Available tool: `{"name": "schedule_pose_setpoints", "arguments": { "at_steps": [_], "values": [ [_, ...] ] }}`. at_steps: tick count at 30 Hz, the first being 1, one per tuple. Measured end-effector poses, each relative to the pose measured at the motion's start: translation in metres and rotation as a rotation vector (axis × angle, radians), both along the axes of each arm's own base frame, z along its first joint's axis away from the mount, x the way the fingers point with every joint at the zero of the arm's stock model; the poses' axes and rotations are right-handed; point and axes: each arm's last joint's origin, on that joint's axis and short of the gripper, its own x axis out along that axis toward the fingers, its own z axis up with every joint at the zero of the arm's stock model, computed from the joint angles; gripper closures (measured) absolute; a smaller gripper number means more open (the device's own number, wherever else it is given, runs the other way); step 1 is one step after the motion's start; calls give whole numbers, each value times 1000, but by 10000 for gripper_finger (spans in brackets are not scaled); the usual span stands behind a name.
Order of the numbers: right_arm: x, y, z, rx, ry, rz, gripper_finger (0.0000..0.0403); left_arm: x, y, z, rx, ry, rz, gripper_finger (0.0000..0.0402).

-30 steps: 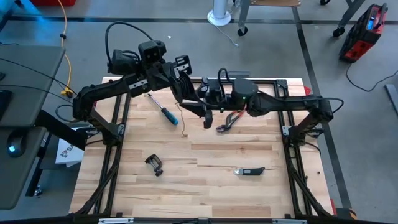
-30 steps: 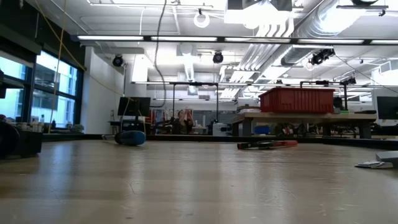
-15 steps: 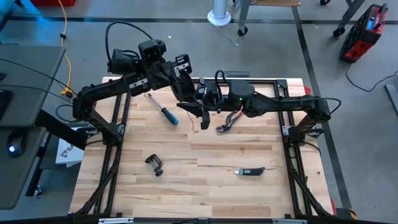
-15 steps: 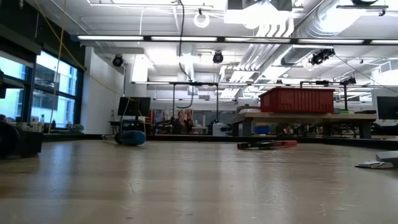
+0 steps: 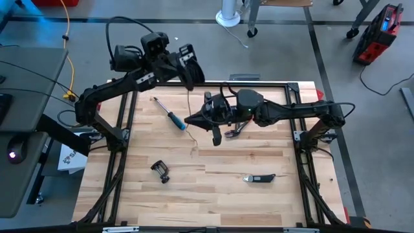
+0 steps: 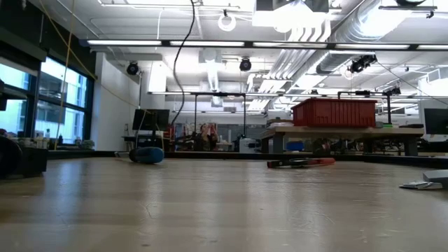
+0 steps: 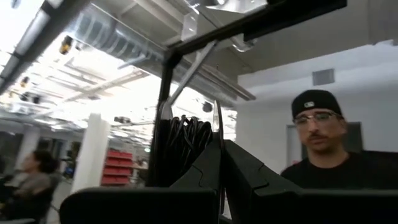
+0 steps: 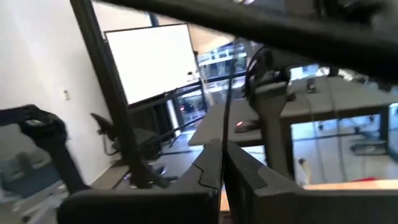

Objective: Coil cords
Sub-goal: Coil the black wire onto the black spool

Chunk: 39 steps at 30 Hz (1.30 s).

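Stretching between the closed left hand [image 5: 189,76] and closed right hand [image 5: 190,120] above the blue screwdriver [image 5: 173,117], the pinched cord [image 5: 189,97] may snap under tension.

Cord [image 5: 189,103] — hair-thin, its reel visible — barely traceable.

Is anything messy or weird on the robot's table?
A bit. The thin cord isn't coiled: it runs from the left end effector to the right one. The tools look scattered but unbroken.
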Motion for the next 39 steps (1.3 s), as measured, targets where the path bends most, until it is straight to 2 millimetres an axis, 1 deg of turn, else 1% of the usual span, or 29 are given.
{"name": "schedule_pose_setpoints", "arguments": {
  "at_steps": [5, 9, 11, 15, 19, 23, 27, 31, 35, 39],
  "values": [
    [-3, 2, 0, 14, 28, 20, 402, -2, 12, -1, 7, -9, 68, 401],
    [-14, 3, 6, -4, 68, 22, 402, -7, 23, -1, 35, 41, 71, 401],
    [-22, 3, 10, -21, 92, 22, 402, -11, 27, -1, 40, 91, 67, 401],
    [-41, 2, 24, -23, 95, 22, 402, -18, 37, -2, 44, 223, 96, 401],
    [-59, 7, 39, -25, 56, 37, 402, -23, 46, -8, 49, 359, 161, 401],
    [-73, 12, 49, -30, 40, 58, 403, -30, 52, -16, 45, 471, 227, 401],
    [-85, 15, 54, -57, 46, 64, 403, -37, 51, -18, 31, 526, 241, 401],
    [-91, 14, 57, -72, 44, 55, 403, -41, 46, -15, 18, 559, 165, 401],
    [-98, 12, 63, -87, 13, 50, 403, -40, 40, -20, -23, 657, 76, 401],
    [-99, 9, 65, -93, 6, 39, 403, -36, 31, -26, -55, 742, 24, 401]
  ]
}}
